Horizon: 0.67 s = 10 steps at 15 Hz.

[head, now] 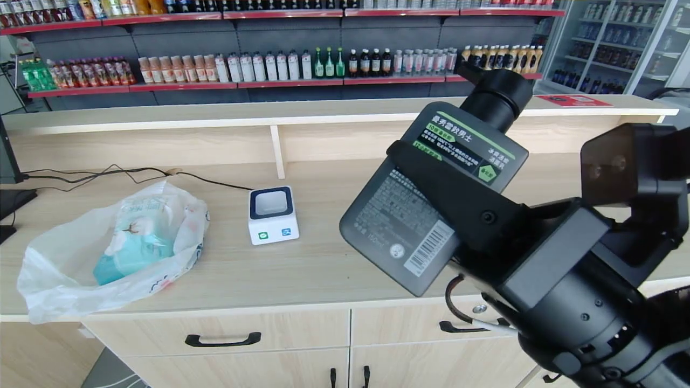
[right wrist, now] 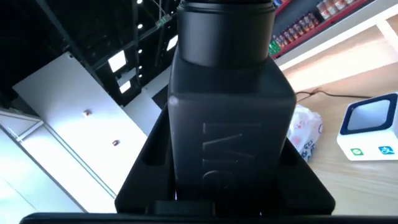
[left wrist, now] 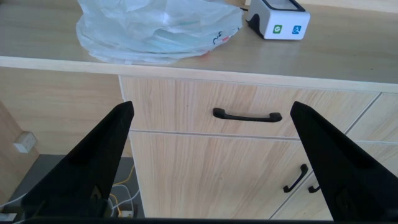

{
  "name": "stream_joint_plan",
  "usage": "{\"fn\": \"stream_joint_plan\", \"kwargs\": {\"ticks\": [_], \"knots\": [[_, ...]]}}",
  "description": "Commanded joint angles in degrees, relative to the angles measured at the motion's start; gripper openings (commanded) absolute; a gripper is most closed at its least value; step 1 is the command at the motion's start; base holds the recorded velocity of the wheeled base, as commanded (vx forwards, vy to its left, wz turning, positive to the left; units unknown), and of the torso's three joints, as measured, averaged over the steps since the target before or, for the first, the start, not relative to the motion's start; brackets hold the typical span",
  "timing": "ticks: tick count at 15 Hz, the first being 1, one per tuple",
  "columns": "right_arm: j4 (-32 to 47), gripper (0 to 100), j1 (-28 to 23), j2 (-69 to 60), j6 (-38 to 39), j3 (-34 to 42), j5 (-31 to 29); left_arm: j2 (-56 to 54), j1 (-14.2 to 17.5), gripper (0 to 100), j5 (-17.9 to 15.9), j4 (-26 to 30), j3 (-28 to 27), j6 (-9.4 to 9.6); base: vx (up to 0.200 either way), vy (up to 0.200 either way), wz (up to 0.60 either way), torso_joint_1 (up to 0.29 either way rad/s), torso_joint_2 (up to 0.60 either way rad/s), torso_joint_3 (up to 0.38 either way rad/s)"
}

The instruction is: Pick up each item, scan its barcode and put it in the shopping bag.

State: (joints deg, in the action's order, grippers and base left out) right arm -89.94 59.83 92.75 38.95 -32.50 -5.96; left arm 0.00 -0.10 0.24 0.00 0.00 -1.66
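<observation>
Left gripper (left wrist: 211, 112): in front of the cabinet, above the countertop's level; its two black fingers (left wrist: 99, 155) stand wide apart with nothing between them.
Right gripper (head: 442, 188): raised over the right part of the counter, clamped tight on the bottle, with one finger lying across the printed face and the other behind it.
Bottle (head: 399, 226): a flat dark grey flask with a round black cap (head: 498, 97), held in the air and tilted, cap up and away. The printed label faces back toward the robot. It is off the counter and well to the right of the scanner.
Barcode (head: 429, 248): a white strip at the bottle's lower corner, on the side turned toward the robot.
Drawers (head: 222, 340): light wood fronts with black handles under the countertop.
Counter (head: 302, 269): pale wood, carrying the bag and the scanner.
Shopping bag (head: 64, 264): thin whitish plastic, slumped on the counter's left end, well apart from the bottle. A teal and white pack (head: 140, 237) lies inside it.
Scanner (head: 273, 214): a small white box with a dark-framed window on top, just right of the bag.
Cable (head: 108, 173): dark leads running along the counter behind the bag toward the scanner.
Shelves (head: 269, 67): red-edged racks of drink bottles against the far wall.
</observation>
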Motion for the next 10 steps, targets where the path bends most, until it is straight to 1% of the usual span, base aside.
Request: {"fn": "stream_joint_plan", "kwargs": {"ticks": [1,4,7,10], "knots": [[-0.06,0,2.66,-0.2,0.16,0.07,0.07,0.0,0.01,100,0.02,0.0,0.0,-0.01,0.0,0.0,0.0,0.0,0.0,0.0],[-0.06,0,4.5,-0.11,-0.01,-0.11,0.6,0.0,0.01,100,0.02,0.0,0.0,-0.01,0.0,0.0,0.0,0.0,0.0,0.0],[-0.06,0,4.15,0.59,-0.89,-0.02,0.6,0.0,0.01,100,0.02,0.0,0.0,-0.01,0.0,0.0,0.0,0.0,0.0,0.0],[-0.06,0,4.15,0.42,-5.02,-0.02,0.6,0.0,0.01,100,0.02,0.0,0.0,-0.01,0.0,0.0,0.0,0.0,0.0,0.0]]}}
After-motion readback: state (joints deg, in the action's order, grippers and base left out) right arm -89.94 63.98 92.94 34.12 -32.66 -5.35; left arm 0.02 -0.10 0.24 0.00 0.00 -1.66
